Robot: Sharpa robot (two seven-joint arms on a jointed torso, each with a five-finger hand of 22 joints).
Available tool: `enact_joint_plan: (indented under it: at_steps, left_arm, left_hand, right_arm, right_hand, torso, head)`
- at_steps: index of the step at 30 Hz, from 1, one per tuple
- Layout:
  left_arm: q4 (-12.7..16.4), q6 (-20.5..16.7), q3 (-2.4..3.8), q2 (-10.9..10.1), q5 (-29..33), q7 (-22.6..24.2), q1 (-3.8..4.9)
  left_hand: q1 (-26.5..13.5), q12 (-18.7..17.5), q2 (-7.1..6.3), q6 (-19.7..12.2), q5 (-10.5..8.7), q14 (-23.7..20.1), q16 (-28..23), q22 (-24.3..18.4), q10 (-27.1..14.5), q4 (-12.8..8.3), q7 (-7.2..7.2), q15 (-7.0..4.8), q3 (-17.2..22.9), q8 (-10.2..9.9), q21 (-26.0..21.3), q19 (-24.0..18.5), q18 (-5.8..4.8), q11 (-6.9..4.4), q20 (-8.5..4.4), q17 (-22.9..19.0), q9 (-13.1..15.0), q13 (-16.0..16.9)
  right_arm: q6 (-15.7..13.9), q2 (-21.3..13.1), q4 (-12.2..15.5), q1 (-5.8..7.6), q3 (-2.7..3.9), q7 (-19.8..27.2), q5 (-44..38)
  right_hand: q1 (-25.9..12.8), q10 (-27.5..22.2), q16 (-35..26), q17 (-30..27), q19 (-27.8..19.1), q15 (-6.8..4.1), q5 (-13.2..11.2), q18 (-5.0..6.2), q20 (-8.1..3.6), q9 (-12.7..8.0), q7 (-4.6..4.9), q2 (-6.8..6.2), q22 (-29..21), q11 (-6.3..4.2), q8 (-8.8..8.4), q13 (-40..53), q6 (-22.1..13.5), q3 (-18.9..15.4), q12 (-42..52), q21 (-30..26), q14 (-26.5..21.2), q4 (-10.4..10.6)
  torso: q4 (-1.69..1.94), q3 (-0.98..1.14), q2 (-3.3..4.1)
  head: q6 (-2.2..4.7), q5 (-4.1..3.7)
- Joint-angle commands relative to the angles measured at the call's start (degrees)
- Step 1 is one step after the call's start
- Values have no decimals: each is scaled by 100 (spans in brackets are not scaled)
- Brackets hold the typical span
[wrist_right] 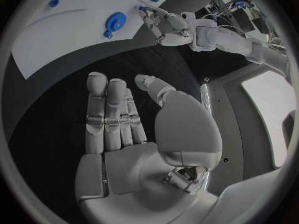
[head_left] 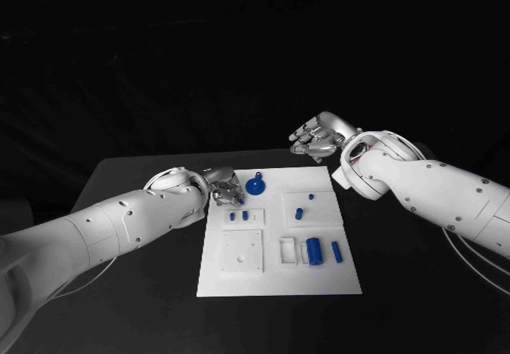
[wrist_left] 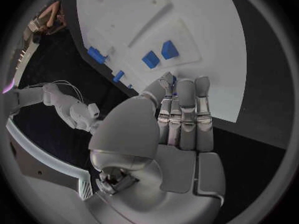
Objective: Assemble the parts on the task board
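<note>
Head view: lying in the middle of the black table point(head_left: 138, 166), the white board point(head_left: 319, 284), carrying blue parts. Resting near the far edge, a round blue part point(head_left: 256, 184); two small ones point(head_left: 238, 216) sitting in a raised panel on the left side; a cylinder point(head_left: 315, 251) and a thinner bar point(head_left: 337, 251) lying side by side nearer the front right. Hovering at the board's far left corner, just beside the round part, the left hand point(head_left: 224, 188), fingers bent downward, holding a small blue part. Hanging beyond the far right corner, off the board, the right hand point(head_left: 318, 137), fingers loosely curled, holding nothing.

Left wrist view: reaching over the board's edge point(wrist_left: 224, 55), the left hand point(wrist_left: 177, 124), fingers straight and close together, gripping a small blue part. Lying beyond the fingertips, two blue blocks point(wrist_left: 159, 55).

Right wrist view: spreading flat above the dark table point(wrist_right: 69, 99), the right hand point(wrist_right: 124, 134), empty. Showing farther off, the round part point(wrist_right: 114, 23) on the board, with the left hand point(wrist_right: 167, 27) beside it.
</note>
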Motion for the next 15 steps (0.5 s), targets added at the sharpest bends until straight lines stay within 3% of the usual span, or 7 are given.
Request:
enact_joint_plan:
  at_steps: [1,11,15]
  left_arm:
    - [-9,131,-11,16,-104,9,-31]
    - [-58,167,-19,95,-119,-3,-35]
    - [-98,256,-61,144,-135,-65,-36]
  left_hand:
    - [-12,-18,-26,-42,30,13,0,114,-51,-21,17,25,10,42,34,-19,95,0,-1,4,5,5]
    - [-12,-18,-26,-42,30,13,0,114,-51,-21,17,25,10,42,34,-19,95,0,-1,4,5,5]
    - [-19,-18,-22,-47,25,15,2,112,-55,-20,18,26,19,40,42,-21,100,0,2,3,4,5]
  right_arm:
    - [26,-3,11,0,3,59,-4]
    - [23,2,14,0,3,62,-4]
    - [26,4,17,0,3,62,-4]
  right_hand:
    - [-12,6,36,-5,224,23,39,59,11,6,36,0,198,40,22,-8,9,47,-32,-7,-26,0]
    - [-12,6,36,-5,224,23,39,59,11,6,36,0,198,40,22,-8,9,47,-32,-7,-26,0]
    - [-19,15,37,-8,225,20,41,59,9,6,33,4,195,37,22,-8,19,55,-31,-9,-23,-5]
  torso:
    - [4,-2,-3]
    - [0,-6,4]
    - [3,-2,5]
  head:
    - [-10,-6]
    - [-6,-13]
    - [-11,-17]
